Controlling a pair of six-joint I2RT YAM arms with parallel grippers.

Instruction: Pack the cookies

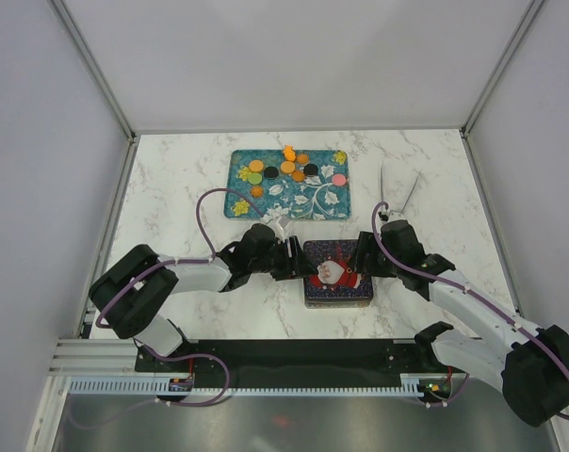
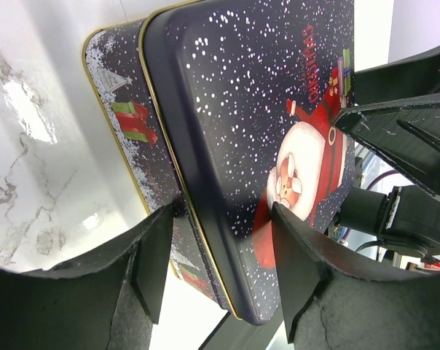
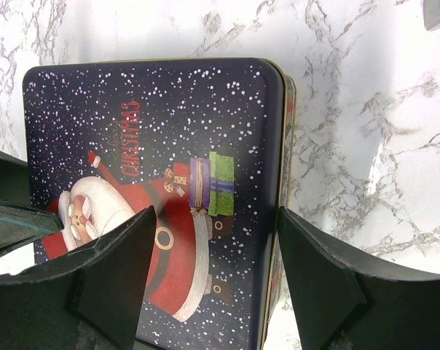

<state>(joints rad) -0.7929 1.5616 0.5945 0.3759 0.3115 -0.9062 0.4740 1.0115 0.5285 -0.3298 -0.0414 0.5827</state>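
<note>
no cookies (image 1: 286, 169) packed: all sit on the tray (image 1: 333, 203); the tin (image 1: 337, 279) is lidded, left gripper (image 2: 220, 248) and right gripper (image 3: 214, 255) spread over it.

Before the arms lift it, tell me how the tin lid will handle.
The lid looks like stiff thin metal, so it should keep its shape and feel light. Its glossy printed top may be slippery to pinch. It sits squarely on the base, so it likely lifts freely but could tilt if held at one edge.
</note>
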